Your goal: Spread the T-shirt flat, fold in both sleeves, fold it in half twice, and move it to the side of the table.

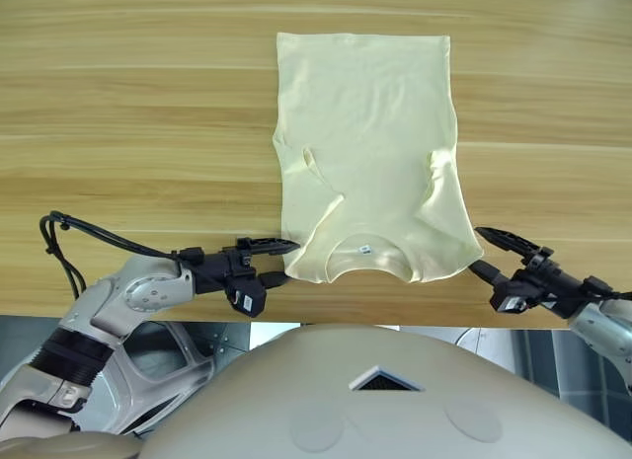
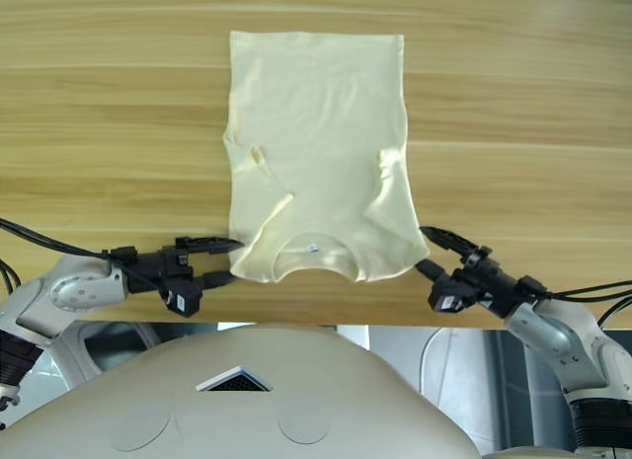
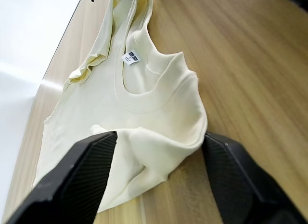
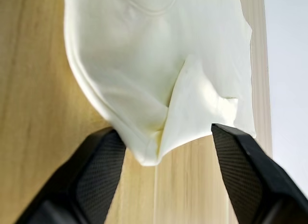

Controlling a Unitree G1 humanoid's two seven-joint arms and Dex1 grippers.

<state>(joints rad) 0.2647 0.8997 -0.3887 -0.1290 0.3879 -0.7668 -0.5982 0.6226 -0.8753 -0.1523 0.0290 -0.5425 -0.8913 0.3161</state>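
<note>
Roughly midway along the wooden table (image 1: 128, 114), spread flat and fairly smooth: a pale yellow T-shirt (image 1: 365, 133). Laid lengthwise, hem toward the table's far edge, collar (image 1: 367, 269) toward the near edge and just short of it. Small white label (image 1: 364, 249) showing inside the neckline. Both sleeves already folded in over the body: left sleeve (image 1: 318, 173) lying slanted across the left side of the chest, right sleeve (image 1: 439, 178) likewise across the right side, leaving an almost straight-sided outline. Not yet folded in half, and not yet moved to a side of the table. At the shirt's left shoulder corner, close to the near edge: the left gripper (image 1: 289, 262), held low over the wood and pointing in at the cloth. Fingers (image 3: 82, 171) spread well apart, with the rumpled shoulder corner lying in the gap, not clamped. Hard to tell from the left wrist view about any contact between pads and fabric. At the opposite shoulder corner, also by the near edge: the right gripper (image 1: 476, 249), mirrored and aimed inward at the shirt. Fingers (image 4: 101, 171) likewise held wide apart, straddling the pointed tip of the right shoulder corner, slightly bunched and doubled over there. Neither pair of fingers closed on the cloth.
</note>
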